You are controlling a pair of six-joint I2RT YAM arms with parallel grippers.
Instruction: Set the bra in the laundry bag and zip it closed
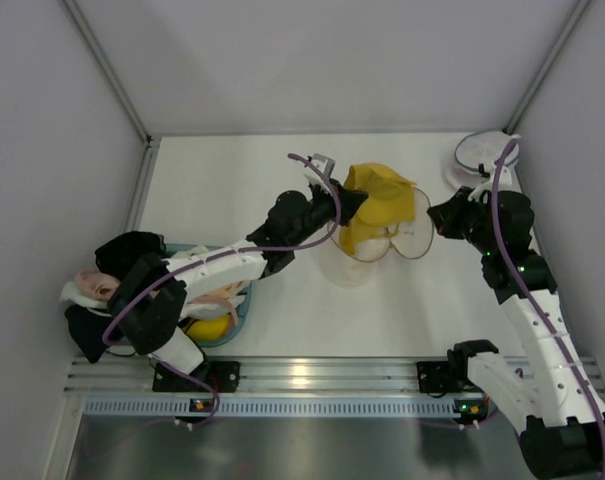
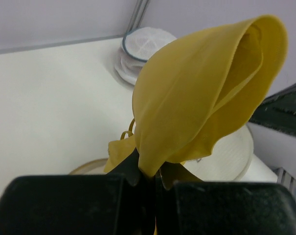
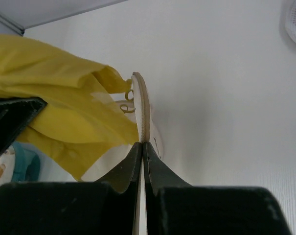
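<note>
Toward the tabletop's far edge, the left gripper pinches the bra, which drapes rightward from its fingers over the open laundry bag. The right gripper, fingers pressed on the bag's tan rim, holds that right-hand edge raised.

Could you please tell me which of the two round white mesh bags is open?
The tan-rimmed round mesh bag mid-table, its two halves spread below the mustard-yellow fabric bra. The blue-rimmed round mesh bag in the far right corner lies shut.
</note>
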